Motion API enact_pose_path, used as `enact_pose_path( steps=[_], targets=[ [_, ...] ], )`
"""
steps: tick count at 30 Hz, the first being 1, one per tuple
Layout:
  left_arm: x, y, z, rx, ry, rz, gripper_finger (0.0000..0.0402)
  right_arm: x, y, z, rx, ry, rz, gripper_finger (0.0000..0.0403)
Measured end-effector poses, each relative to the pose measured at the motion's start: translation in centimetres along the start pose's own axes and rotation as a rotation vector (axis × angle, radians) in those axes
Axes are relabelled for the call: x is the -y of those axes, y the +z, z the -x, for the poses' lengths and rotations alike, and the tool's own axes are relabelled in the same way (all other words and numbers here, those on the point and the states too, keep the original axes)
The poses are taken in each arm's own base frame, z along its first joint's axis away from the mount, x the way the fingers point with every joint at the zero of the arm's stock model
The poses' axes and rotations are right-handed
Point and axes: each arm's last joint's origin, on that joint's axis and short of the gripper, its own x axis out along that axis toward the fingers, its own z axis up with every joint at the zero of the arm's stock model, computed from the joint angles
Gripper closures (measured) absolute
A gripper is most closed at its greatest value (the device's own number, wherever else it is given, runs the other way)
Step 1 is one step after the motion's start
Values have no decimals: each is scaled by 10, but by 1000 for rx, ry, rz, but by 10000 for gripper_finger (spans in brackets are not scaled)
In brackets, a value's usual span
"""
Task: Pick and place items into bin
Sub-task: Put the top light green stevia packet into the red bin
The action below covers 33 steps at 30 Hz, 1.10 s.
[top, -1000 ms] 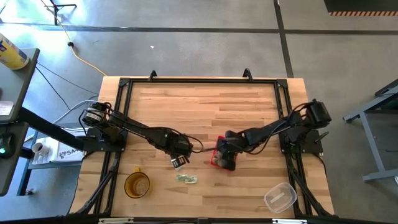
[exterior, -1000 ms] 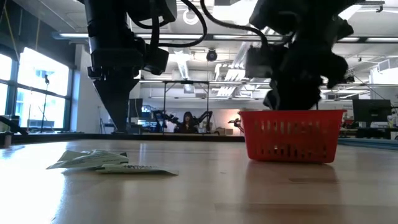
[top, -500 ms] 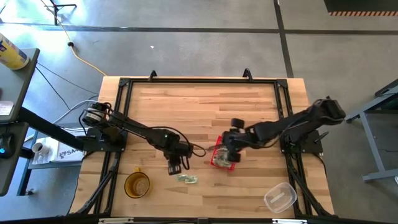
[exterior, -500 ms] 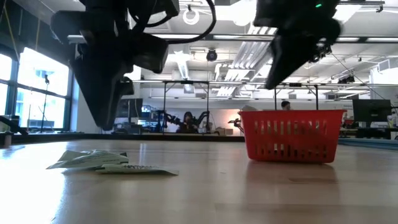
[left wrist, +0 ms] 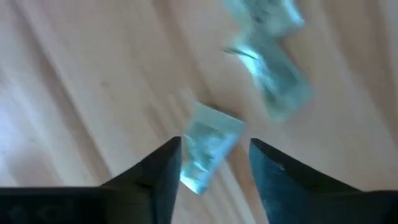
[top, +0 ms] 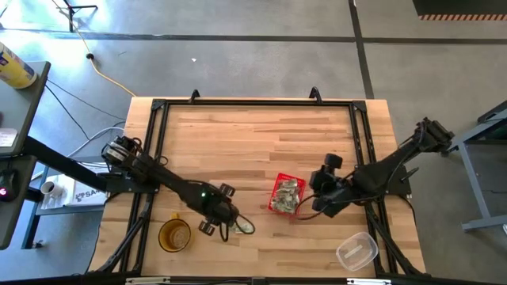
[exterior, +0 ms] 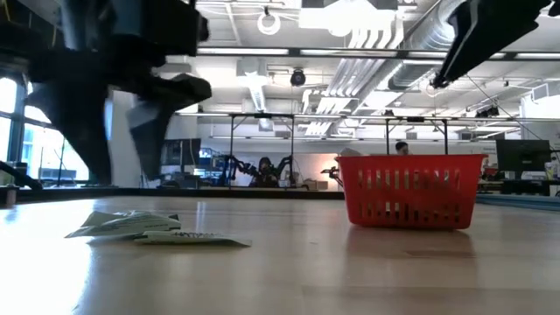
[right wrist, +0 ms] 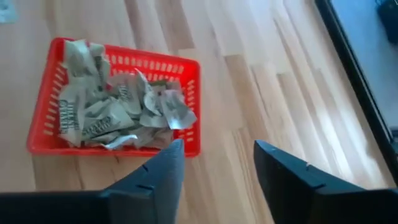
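The red basket sits right of the table's middle, and crumpled pale green-and-white packets fill it. A few more packets lie flat on the wood near the near edge, also seen as packets in the low view. My left gripper is open and hovers just left of and above them. Its fingers stand on either side of one packet, above it. My right gripper is open, right of the basket and raised.
An amber round cup stands near the near-left corner, close to my left arm. A clear plastic container lies at the near-right corner. Bare wood stretches across the far half of the table.
My left gripper has swung toward the near edge and moved level over the loose packets. My right gripper has drawn back from above the basket toward the table's right edge and risen. Basket and loose packets have stayed put.
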Motion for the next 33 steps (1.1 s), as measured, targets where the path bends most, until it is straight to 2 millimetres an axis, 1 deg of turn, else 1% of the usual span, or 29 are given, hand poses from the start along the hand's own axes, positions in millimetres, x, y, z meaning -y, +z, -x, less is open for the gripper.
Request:
enact_pose_path(
  steps=[2, 5, 8, 10, 12, 14, 16, 18, 19, 20, 22, 25, 28, 29, 31, 32, 33],
  targets=[
    [-8, -1, -3, 8, 16, 39, 160, 1, -3, 2, -7, -22, -26, 195],
    [-19, -6, -14, 19, -62, 75, 141, 2, -6, 2, -38, -28, -62, 167],
    [-24, -19, -32, -39, -188, 55, 143, 3, -8, 1, -72, -25, -83, 149],
    [-28, -23, -38, -50, -217, 50, 159, 4, -9, 1, -90, -29, -104, 144],
    [-31, -24, -39, -56, -188, 36, 189, 5, -11, 1, -113, -32, -124, 144],
    [-36, -24, -40, -49, -145, 23, 234, 6, -14, 2, -140, -43, -139, 144],
    [-45, -21, -39, -32, -109, 23, 294, 8, -17, 4, -158, -64, -143, 143],
    [-59, -17, -38, -15, -38, 25, 362, 8, -21, 6, -169, -81, -145, 143],
    [-66, -16, -37, -17, -3, 34, 375, 8, -23, 8, -176, -89, -148, 143],
    [-74, -15, -35, -24, 29, 51, 377, 8, -25, 10, -180, -94, -154, 144],
    [-91, -7, -25, 4, 69, 89, 363, 8, -29, 15, -184, -100, -170, 144],
    [-118, 17, 5, 96, 90, 145, 353, 7, -36, 23, -190, -100, -207, 144],
    [-141, 47, 42, 326, 74, 176, 372, 5, -41, 27, -206, -94, -222, 144],
    [-147, 56, 50, 418, 67, 177, 377, 4, -42, 28, -211, -88, -221, 144],
    [-156, 72, 56, 564, 56, 176, 377, 4, -42, 28, -210, -85, -219, 144],
    [-160, 76, 53, 599, 46, 187, 377, 4, -42, 28, -209, -85, -220, 144],
    [-163, 81, 44, 622, 26, 204, 377, 4, -42, 28, -208, -86, -222, 144]
  ],
)
